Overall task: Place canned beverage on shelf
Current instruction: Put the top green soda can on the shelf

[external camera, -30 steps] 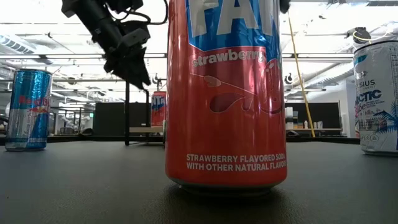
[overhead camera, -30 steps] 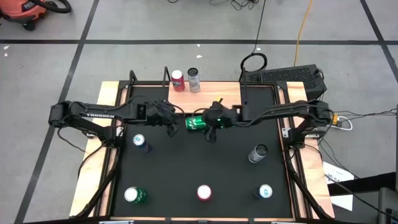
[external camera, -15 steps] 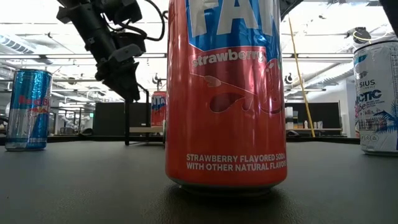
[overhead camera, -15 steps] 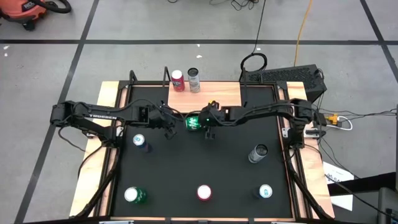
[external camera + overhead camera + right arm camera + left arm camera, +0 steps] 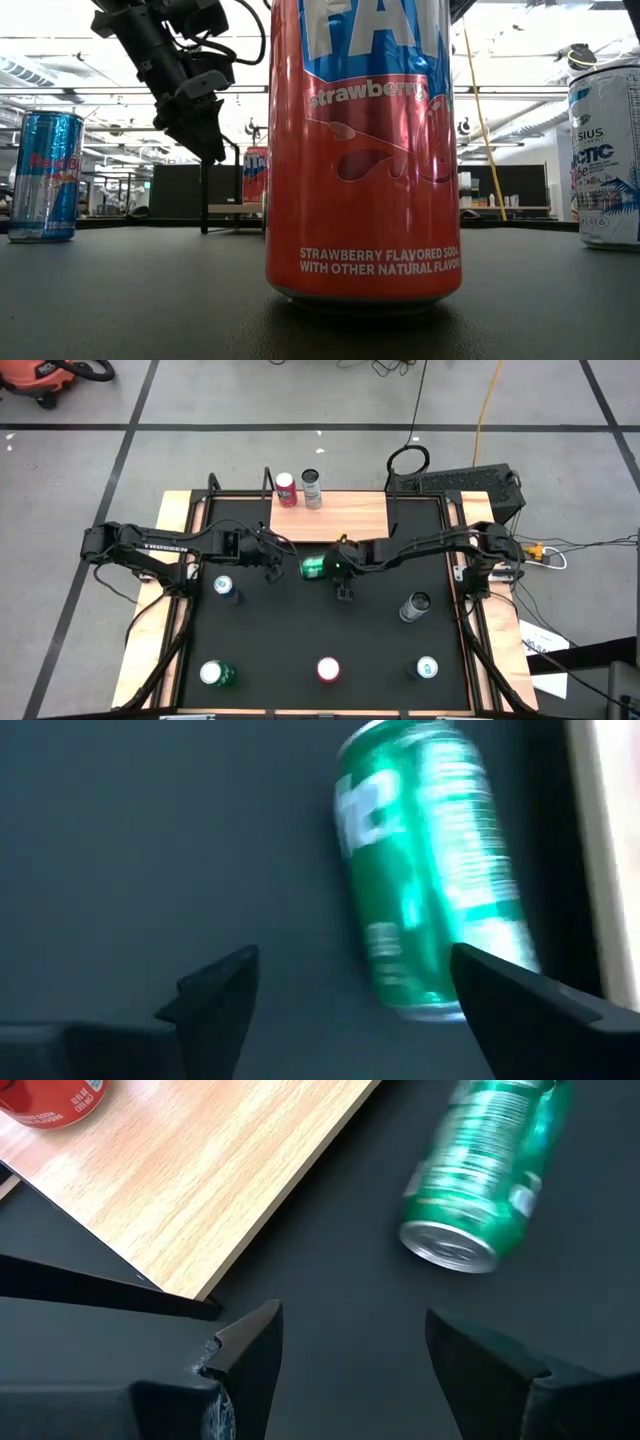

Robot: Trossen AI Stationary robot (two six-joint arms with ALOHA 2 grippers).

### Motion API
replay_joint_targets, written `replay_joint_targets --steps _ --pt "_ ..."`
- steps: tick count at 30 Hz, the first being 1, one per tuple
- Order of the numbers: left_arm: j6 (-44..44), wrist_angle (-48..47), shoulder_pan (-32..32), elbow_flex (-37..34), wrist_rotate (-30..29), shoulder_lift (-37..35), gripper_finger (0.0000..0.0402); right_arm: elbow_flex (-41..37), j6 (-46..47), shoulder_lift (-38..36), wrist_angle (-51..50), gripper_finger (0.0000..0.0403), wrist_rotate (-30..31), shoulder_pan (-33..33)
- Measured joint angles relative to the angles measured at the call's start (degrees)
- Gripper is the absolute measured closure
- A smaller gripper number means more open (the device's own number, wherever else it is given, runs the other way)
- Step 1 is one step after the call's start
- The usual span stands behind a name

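Note:
A green can (image 5: 313, 567) lies on its side on the black tabletop, just near of the wooden shelf (image 5: 345, 513). It shows blurred in the left wrist view (image 5: 478, 1178) and the right wrist view (image 5: 425, 880). My left gripper (image 5: 272, 567) hangs open to the can's left, above the table (image 5: 200, 130). My right gripper (image 5: 343, 584) stands open to the can's right and points slanting down. The can lies ahead of both pairs of fingers (image 5: 350, 1325) (image 5: 350, 965). A red can (image 5: 286, 489) and a silver can (image 5: 312, 489) stand upright on the shelf's left end.
Upright cans stand about the table: blue (image 5: 223, 588), grey (image 5: 415, 605), green (image 5: 215, 674), red (image 5: 328, 669) and white (image 5: 426, 668). The red one fills the low view (image 5: 365, 150). The shelf's right half is bare wood (image 5: 200, 1180).
My right gripper has sunk toward the table and tipped further down beside the green can. The can now lies a little nearer the table's near edge than before. My left gripper has kept almost still.

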Motion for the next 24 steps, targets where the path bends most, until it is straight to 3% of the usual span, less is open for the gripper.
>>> replay_joint_targets --steps 4,10,15,24 --pt "0.0 0.8 0.0 0.0 0.1 0.0 0.0159 0.2 -1.5 -1.5 2.4 0.0089 2.5 0.3" --pt "0.1 1.8 0.3 0.0 0.3 0.0 0.0159 0.1 -0.3 3.0 2.7 0.0089 -5.5 -0.3" --pt "-0.4 2.0 0.2 0.0 0.3 0.0 0.0159 0.4 -0.5 6.6 3.5 0.0089 -5.8 0.2" --pt "-3.0 2.0 0.1 0.0 1.4 0.0 0.0159 0.4 7.1 8.2 3.4 0.0089 -6.1 0.0"
